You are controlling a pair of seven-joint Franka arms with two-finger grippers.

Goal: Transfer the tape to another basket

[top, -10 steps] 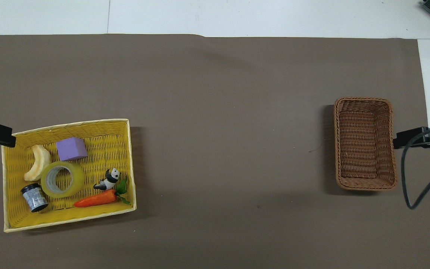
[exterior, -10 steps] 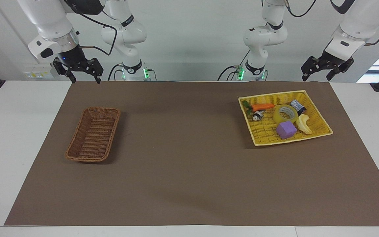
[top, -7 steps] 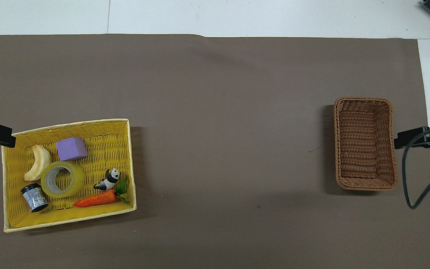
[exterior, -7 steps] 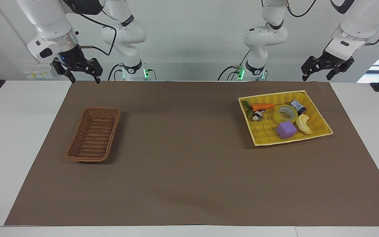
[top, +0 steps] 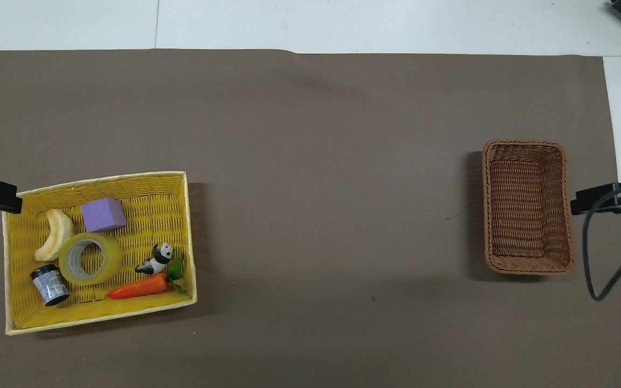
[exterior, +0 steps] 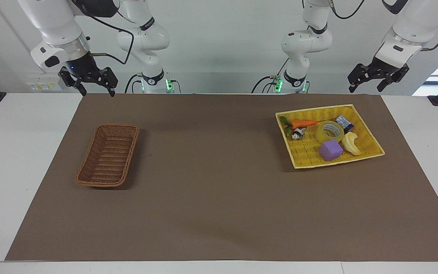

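The tape (exterior: pixel 329 131) is a translucent yellow roll lying flat in the bright yellow tray (exterior: pixel 314 110) at the left arm's end of the table; it also shows in the overhead view (top: pixel 90 258). The brown wicker basket (exterior: pixel 117 126) stands empty at the right arm's end and shows in the overhead view too (top: pixel 526 144). My left gripper (exterior: pixel 364 90) hangs open and empty in the air over the outer end of the tray. My right gripper (exterior: pixel 98 91) hangs open and empty over the mat's side edge by the basket.
The tray also holds a purple cube (exterior: pixel 330 149), a pale banana toy (exterior: pixel 351 144), a carrot toy (exterior: pixel 303 123), a panda figure (exterior: pixel 298 133) and a small dark can (exterior: pixel 343 123), all close around the tape. A brown mat (exterior: pixel 219 182) covers the table.
Both grippers have stayed at the same height. Nothing on the table has moved.
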